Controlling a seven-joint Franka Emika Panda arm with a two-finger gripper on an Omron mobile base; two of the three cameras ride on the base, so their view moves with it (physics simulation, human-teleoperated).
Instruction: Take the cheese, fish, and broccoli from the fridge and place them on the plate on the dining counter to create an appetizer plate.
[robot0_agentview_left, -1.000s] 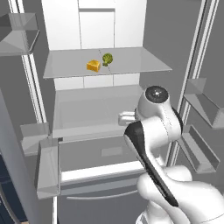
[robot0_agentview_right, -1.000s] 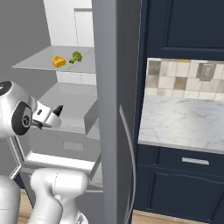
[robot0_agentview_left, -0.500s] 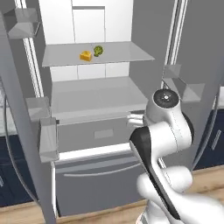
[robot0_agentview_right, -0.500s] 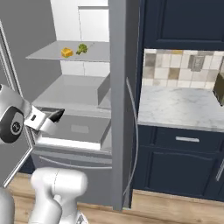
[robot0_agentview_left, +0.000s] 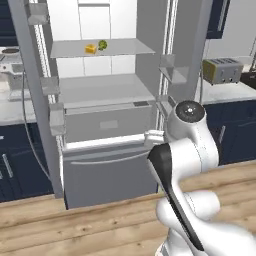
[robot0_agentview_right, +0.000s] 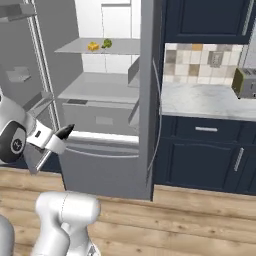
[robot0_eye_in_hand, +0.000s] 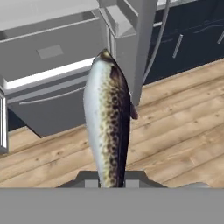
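Speckled brown and black along its back, pale silver-grey on the flank: that is the fish (robot0_eye_in_hand: 107, 122) you have in the tool (robot0_eye_in_hand: 109, 177), seen lengthwise in the hand view, one narrow end pointing away from the camera and a small reddish fin showing on its right side. The tool is pinched nearly closed on the near end of the fish, its two fingers pressed against either side of the body. In the right base view you can see the fish as a slim dark shape (robot0_agentview_right: 64, 132) sticking out past the white hand, in front of the fridge (robot0_agentview_right: 100, 100) and above the wooden floor (robot0_agentview_right: 190, 220).

The fridge stands open (both doors swung wide), white inside with clear glass shelves. On the upper shelf (robot0_agentview_left: 100, 49) the cheese (robot0_agentview_left: 90, 48), a small yellow-orange block, sits just beside the broccoli (robot0_agentview_left: 102, 44), a bumpy green floret to its right; whether the two touch you cannot tell from here. On the marble table to the right of the fridge stands a toaster (robot0_agentview_left: 222, 70).
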